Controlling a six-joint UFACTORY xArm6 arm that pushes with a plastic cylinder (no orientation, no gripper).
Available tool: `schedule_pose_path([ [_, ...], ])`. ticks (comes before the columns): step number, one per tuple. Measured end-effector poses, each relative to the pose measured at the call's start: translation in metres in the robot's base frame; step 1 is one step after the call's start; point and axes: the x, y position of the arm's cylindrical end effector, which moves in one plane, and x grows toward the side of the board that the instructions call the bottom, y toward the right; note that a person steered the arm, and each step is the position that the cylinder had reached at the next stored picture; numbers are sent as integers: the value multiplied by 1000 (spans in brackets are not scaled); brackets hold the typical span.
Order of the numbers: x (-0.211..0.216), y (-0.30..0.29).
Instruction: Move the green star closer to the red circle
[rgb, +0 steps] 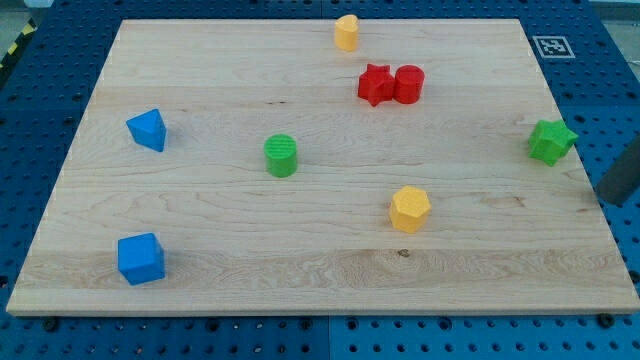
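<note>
The green star (551, 141) sits near the board's right edge. The red circle (409, 84) stands at the upper middle right, touching a red star (376, 85) on its left. My rod enters from the view's right edge, and my tip (606, 199) rests just off the board's right edge, below and to the right of the green star, a short gap away from it.
A green cylinder (281, 155) stands mid-board. A yellow hexagon (409, 209) lies lower middle right. A yellow block (346, 32) is at the top. A blue triangle-like block (148, 129) and a blue cube (140, 258) are on the left. A marker tag (553, 45) is top right.
</note>
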Motion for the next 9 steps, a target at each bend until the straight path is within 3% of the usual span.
schedule_pose_path([
  [2,-36,19],
  [4,-71,-40],
  [6,-72,-40],
  [9,-72,-90],
])
